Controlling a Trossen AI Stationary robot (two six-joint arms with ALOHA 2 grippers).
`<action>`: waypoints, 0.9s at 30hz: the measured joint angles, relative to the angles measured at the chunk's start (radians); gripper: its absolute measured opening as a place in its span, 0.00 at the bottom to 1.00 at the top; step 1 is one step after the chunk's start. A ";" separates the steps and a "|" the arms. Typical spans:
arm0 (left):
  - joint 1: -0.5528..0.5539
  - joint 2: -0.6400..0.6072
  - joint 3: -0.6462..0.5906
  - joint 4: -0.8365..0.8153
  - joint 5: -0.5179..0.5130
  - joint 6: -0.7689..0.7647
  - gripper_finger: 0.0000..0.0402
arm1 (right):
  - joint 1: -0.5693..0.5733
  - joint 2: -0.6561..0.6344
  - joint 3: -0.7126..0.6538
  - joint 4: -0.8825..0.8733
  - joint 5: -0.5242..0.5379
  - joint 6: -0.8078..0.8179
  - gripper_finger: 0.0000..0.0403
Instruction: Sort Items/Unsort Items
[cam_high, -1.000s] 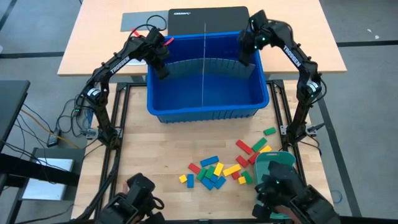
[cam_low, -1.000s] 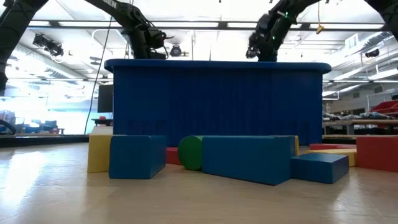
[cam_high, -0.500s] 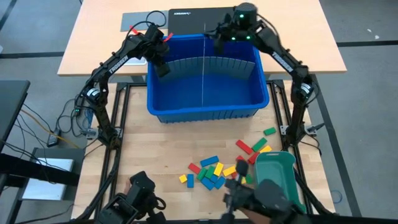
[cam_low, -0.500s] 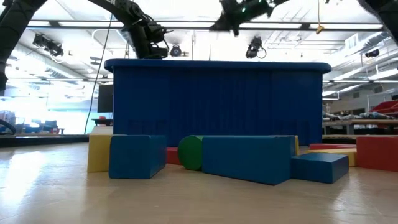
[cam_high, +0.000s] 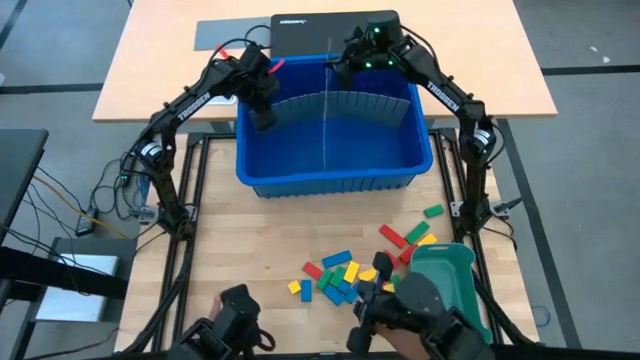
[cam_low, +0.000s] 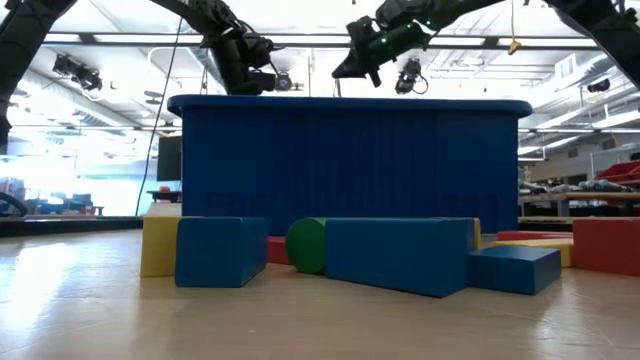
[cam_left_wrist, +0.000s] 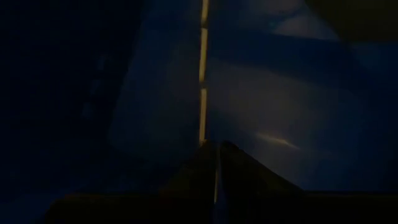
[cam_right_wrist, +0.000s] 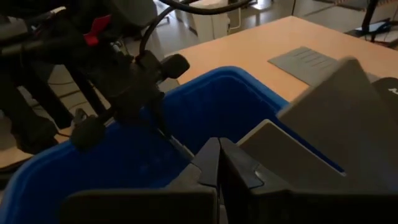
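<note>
I see my right gripper (cam_high: 343, 68) has swung from the bin's (cam_high: 330, 178) 1 o'clock corner to 12, fingers together. Blocks (cam_high: 345, 272) lie near me at 6 o'clock. Far left gripper (cam_high: 262, 115), fingers nearly together, at 10.

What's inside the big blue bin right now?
The blue bin holds only a grey divider sheet along its far wall and a thin upright partition. No blocks show; the left corner is hidden by the left gripper.
</note>
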 joint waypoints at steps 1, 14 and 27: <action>-0.003 0.000 0.000 -0.002 0.000 0.000 0.07 | -0.001 -0.006 -0.001 -0.005 -0.002 0.000 0.01; -0.021 0.000 0.000 -0.016 -0.018 -0.003 0.09 | 0.008 -0.137 -0.004 -0.121 0.093 0.027 0.20; -0.021 0.000 0.000 -0.024 0.045 -0.006 0.14 | -0.071 -0.033 -0.003 -0.690 0.247 -0.355 0.40</action>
